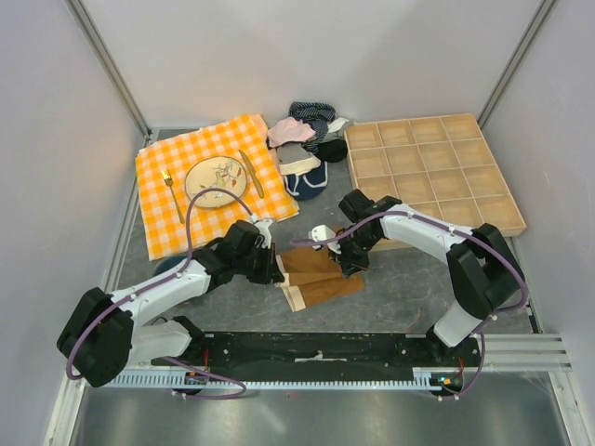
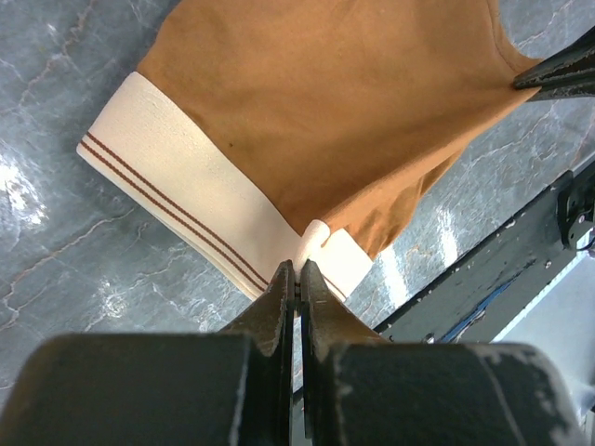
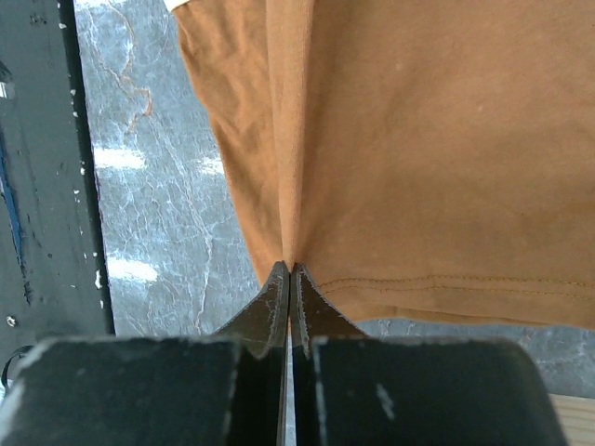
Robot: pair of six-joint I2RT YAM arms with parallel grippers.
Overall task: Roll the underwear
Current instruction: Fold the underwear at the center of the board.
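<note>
The rust-brown underwear [image 1: 316, 275] lies on the grey table between the two arms, its cream waistband [image 2: 186, 190] with two brown stripes toward the near left. My left gripper [image 1: 276, 270] is shut on the waistband's folded edge [image 2: 297, 268]. My right gripper [image 1: 350, 264] is shut on a pinch of the brown fabric near a stitched hem [image 3: 289, 268]. The fabric [image 3: 418, 139] spreads taut between them, and the right fingertips [image 2: 558, 74] show at the cloth's far corner in the left wrist view.
An orange checked cloth [image 1: 158, 218] with a plate [image 1: 216, 178], fork and knife lies at the back left. A pile of other garments [image 1: 307, 139] sits at the back centre. A wooden compartment tray [image 1: 432, 167] stands at the back right. A black rail [image 1: 316, 348] runs along the near edge.
</note>
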